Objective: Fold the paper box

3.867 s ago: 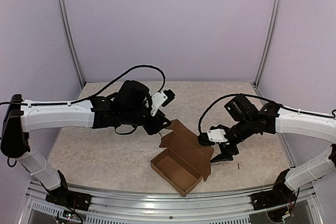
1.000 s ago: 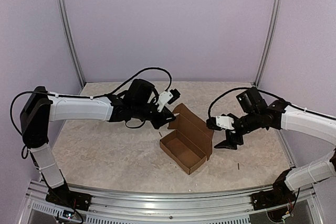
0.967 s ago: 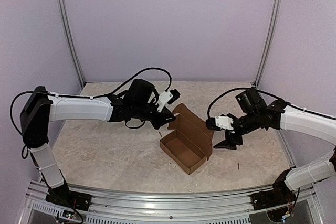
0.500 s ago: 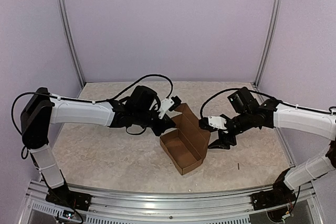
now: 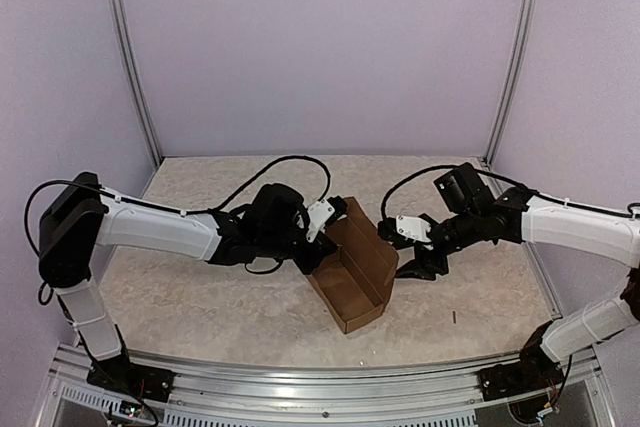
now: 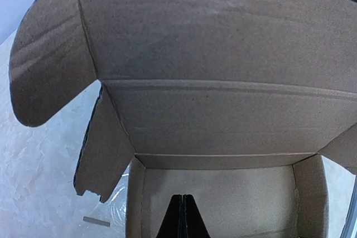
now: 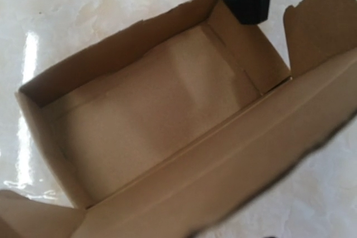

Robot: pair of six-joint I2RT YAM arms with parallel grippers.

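Paper box (image 5: 352,285) sits mid-table (image 5: 200,297), tray open upward, long lid flap (image 6: 212,32) standing up along its right side. Rounded side tab (image 6: 47,65) juts from lid's end. Your left hand (image 6: 182,218) is pinched fully closed, fingertips above tray by end wall; can't tell if cardboard is caught between them. Your right hand (image 5: 412,265) hovers just behind raised lid, outside box; jaw spread can't be made out.
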